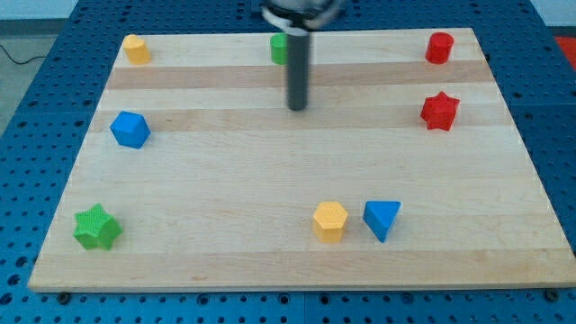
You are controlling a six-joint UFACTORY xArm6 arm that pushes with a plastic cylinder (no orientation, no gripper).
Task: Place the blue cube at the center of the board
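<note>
We're seeing my tip (297,106) sitting on the board (270,261) toward the view's top, the blue cube (130,129) lying well apart to its left.

A pale wooden board (297,171), made of joined planks with lengthwise grain, fills most of the view. Around it, from 12 o'clock to 6 o'clock on both sides, runs a blue perforated table (45,90). Light is even, with soft shadows.
</note>
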